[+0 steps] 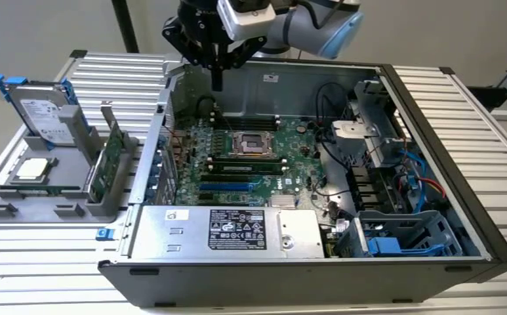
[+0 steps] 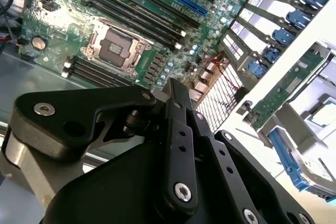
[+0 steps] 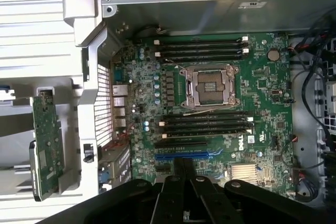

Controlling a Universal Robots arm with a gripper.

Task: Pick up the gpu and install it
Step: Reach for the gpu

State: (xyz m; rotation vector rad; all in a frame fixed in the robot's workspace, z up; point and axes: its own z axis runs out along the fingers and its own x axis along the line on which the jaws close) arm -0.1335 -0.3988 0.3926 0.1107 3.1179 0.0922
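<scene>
In the exterior view, the silver power supply point(image 1: 235, 230) lies along the near edge of the open computer case point(image 1: 279, 279), with the green motherboard point(image 1: 244, 157) behind it. Over the case's far edge hangs the gripper point(image 1: 217, 84), fingers pressed together with nothing between them; both wrist views show the same closed tips above the board. The gpu point(image 1: 106, 164) stands on edge in a grey holder point(image 1: 25, 203) on the table point(image 1: 43, 262), just beside the case on the exterior view's left and well apart from the gripper. The first wrist view adds the empty processor socket point(image 3: 210, 87) and a blue slot point(image 3: 189, 156). The second wrist view adds blue latches point(image 2: 285, 36) near the gpu.
</scene>
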